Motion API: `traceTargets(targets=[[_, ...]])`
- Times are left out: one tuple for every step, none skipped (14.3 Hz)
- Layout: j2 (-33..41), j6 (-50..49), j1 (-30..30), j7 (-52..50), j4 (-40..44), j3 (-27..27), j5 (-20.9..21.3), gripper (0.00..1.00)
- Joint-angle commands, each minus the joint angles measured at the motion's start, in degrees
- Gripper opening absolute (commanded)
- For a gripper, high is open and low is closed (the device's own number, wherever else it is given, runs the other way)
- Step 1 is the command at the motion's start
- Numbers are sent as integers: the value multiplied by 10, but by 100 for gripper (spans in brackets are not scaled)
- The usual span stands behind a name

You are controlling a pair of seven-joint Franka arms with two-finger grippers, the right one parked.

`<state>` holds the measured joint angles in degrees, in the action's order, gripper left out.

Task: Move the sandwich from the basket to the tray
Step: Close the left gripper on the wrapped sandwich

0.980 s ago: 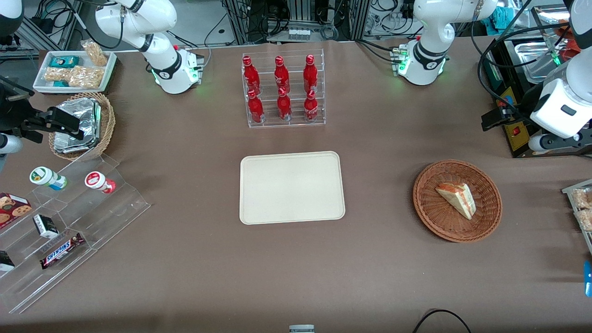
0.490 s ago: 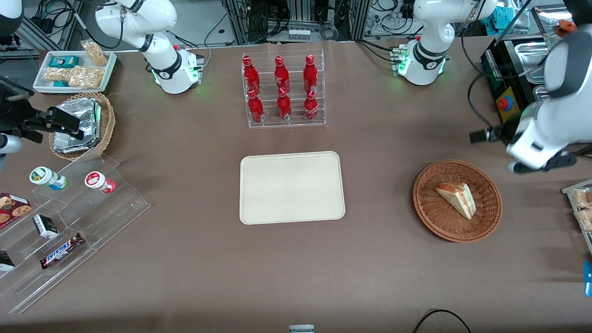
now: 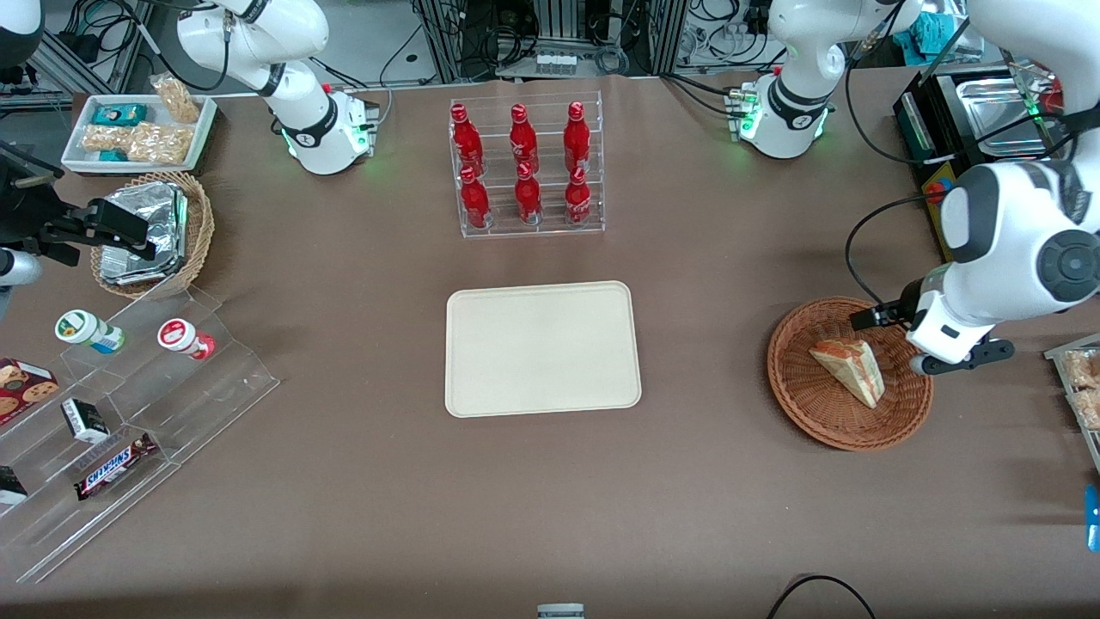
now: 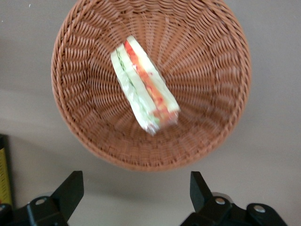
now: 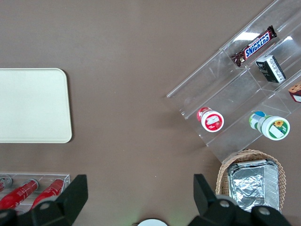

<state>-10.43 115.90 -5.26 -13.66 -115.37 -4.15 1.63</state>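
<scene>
The sandwich (image 3: 849, 370), a wrapped wedge with orange-red and green layers, lies in the reddish-brown wicker basket (image 3: 799, 404) toward the working arm's end of the table. The left wrist view shows the sandwich (image 4: 145, 92) lying across the basket's floor (image 4: 207, 70). My left gripper (image 3: 928, 352) hangs above the basket's rim on the side toward the working arm's end. In the left wrist view the gripper (image 4: 136, 188) is open and empty, over bare table just outside the rim. The cream tray (image 3: 541, 348) lies empty at mid-table and also shows in the right wrist view (image 5: 33, 103).
A clear rack of red bottles (image 3: 526, 168) stands farther from the camera than the tray. A tan basket of foil packets (image 3: 150, 232), a white snack tray (image 3: 137, 129) and an acrylic stepped shelf (image 3: 129, 404) sit toward the parked arm's end. Packets (image 3: 1078, 387) lie beside the basket.
The left arm has swung down from the table's edge toward the basket. Its gripper now hangs over the basket's rim. The sandwich has not moved.
</scene>
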Motion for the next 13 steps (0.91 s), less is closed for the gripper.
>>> traceTargets(targets=[[14, 81, -14, -97, -50, -2, -3, 100], [5, 102, -11, -167, -52, -3, -3, 100], [-6, 122, -8, -241, -52, -4, -2, 100], [-13, 148, -6, -313, -54, -5, -1, 100], [-18, 170, -6, -361, -58, -6, -1, 100], [-20, 194, -6, -404, -64, -7, -1, 100], [-29, 217, -6, -438, -68, -7, -1, 100], [-39, 234, -5, -470, -69, -7, -1, 100], [-52, 252, 0, -496, -68, -7, -1, 100], [-62, 260, 2, -501, -68, -7, -1, 100], [-70, 260, 1, -501, -68, -7, -1, 100], [-76, 259, 1, -501, -69, -7, -1, 100], [-83, 256, 2, -502, -70, -7, -1, 100]])
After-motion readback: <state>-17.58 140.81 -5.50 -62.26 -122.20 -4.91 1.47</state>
